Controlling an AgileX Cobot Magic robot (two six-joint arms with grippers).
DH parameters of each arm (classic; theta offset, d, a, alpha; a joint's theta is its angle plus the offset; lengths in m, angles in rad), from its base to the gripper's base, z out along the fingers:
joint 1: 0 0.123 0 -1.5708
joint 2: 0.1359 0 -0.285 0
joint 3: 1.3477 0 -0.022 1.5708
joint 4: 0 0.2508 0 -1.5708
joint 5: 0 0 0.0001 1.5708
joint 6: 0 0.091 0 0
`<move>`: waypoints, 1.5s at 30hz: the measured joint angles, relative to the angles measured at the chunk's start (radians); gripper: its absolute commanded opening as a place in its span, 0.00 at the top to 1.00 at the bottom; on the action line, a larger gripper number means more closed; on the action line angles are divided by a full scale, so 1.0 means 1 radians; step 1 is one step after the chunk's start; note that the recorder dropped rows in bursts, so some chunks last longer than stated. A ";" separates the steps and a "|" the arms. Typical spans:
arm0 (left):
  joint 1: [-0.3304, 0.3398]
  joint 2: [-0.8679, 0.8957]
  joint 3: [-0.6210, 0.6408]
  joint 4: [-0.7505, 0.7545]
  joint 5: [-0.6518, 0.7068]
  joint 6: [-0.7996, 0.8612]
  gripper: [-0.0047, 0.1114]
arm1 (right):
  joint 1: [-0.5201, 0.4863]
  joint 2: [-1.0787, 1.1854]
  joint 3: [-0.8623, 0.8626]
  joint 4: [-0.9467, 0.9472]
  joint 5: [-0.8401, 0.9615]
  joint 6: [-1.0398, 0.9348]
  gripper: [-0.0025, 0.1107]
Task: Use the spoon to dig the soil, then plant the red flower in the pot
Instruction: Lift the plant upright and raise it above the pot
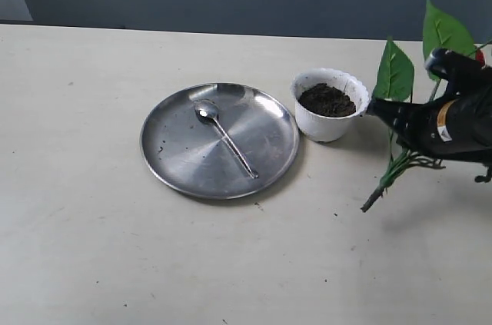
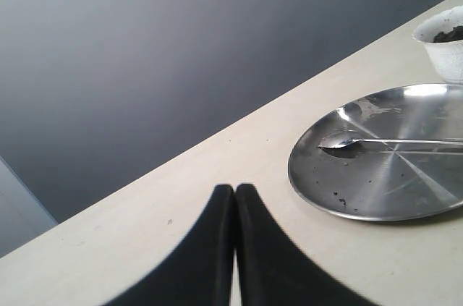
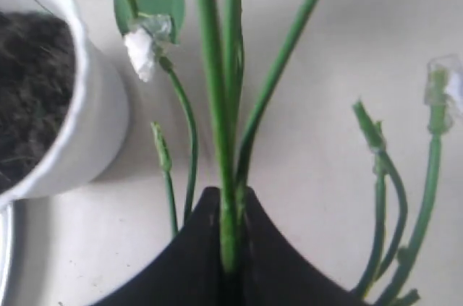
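Note:
The white pot (image 1: 329, 114) holds dark soil (image 1: 327, 100) and stands just right of the steel plate (image 1: 177, 167). The silver spoon (image 1: 223, 137) lies on that plate, bowl toward the back. My right gripper (image 1: 382, 112) is shut on the green stems of the red flower (image 1: 394, 73), held tilted just right of the pot, with the stem ends (image 1: 382, 188) low near the table. The wrist view shows the stems (image 3: 217, 89) pinched between the fingers (image 3: 228, 201), beside the pot (image 3: 87, 125) and soil (image 3: 29, 82). My left gripper (image 2: 235, 192) is shut and empty, above the table's left side, away from the spoon (image 2: 376, 141).
Soil crumbs dot the plate (image 2: 347, 194) and the table beside it. The table's far edge (image 1: 231, 33) meets a dark wall. A small red bloom (image 1: 480, 54) peeks out at the right edge behind the arm.

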 measured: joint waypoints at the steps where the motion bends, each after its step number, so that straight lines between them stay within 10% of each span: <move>1: 0.000 0.000 0.000 0.000 0.000 0.000 0.95 | 0.000 -0.027 0.000 -0.038 0.000 0.000 0.98; 20: 0.000 0.000 0.000 0.000 0.000 0.000 0.95 | 0.000 0.124 -0.467 -0.640 -0.241 -0.059 0.98; 26: 0.000 0.000 0.000 0.000 0.000 0.000 0.95 | 0.042 0.215 -0.533 -0.669 0.015 -0.058 0.98; 34: 0.000 0.000 0.000 0.000 0.000 0.000 0.95 | 0.053 0.217 -0.556 -0.951 0.350 0.651 0.98; 45: 0.000 0.000 0.000 0.000 0.000 0.000 0.95 | 0.090 0.283 -0.555 -0.951 0.241 0.706 0.98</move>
